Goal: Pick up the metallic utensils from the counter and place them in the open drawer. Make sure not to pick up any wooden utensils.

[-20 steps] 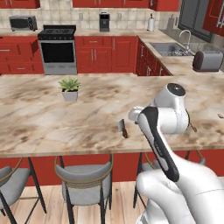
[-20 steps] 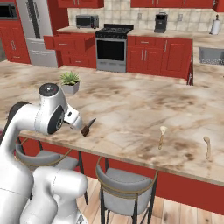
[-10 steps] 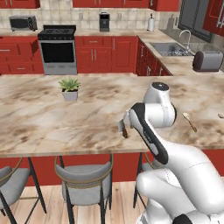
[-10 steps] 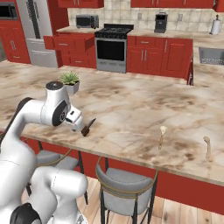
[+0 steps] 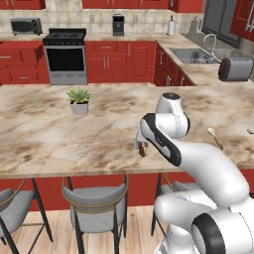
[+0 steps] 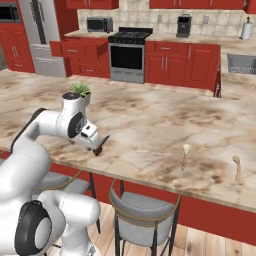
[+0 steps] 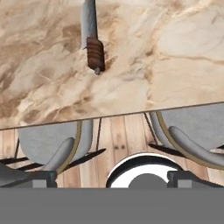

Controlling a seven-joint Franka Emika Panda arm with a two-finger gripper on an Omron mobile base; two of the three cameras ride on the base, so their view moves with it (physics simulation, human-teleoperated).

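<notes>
Three views are examined in turn.

Left base view: the tool (image 5: 139, 144) sits low over the near edge of the surface (image 5: 59, 134), largely masked by the arm's forearm. The knife (image 5: 142, 149) shows just beside it as a short dark piece lying flat on the stone. A pale wooden spoon (image 5: 215, 137) lies well apart, toward the right end. This view also shows a potted plant (image 5: 78, 99) farther back on the surface.

Right base view: the tool (image 6: 96, 144) is seen from the other side, with the knife (image 6: 101, 145) touching or almost touching its tip; which of the two cannot be told. The knife's long axis runs obliquely, blade pointing away from the edge and handle toward it. Two pale utensils, one (image 6: 184, 155) with a flat head and another (image 6: 237, 167) farther right, lie well apart from the tool. An open red drawer (image 6: 80, 48) projects from the cabinets left of the stove.

Hand view: the knife (image 7: 91, 37) lies at the upper part, ribbed dark handle nearest, grey blade running out past the top edge. The tool's jaws stand fully released, grasping nothing. Judgement: the knife lies ahead of the fingertips, so the tool must advance along the knife's axis before closing across the handle.
</notes>
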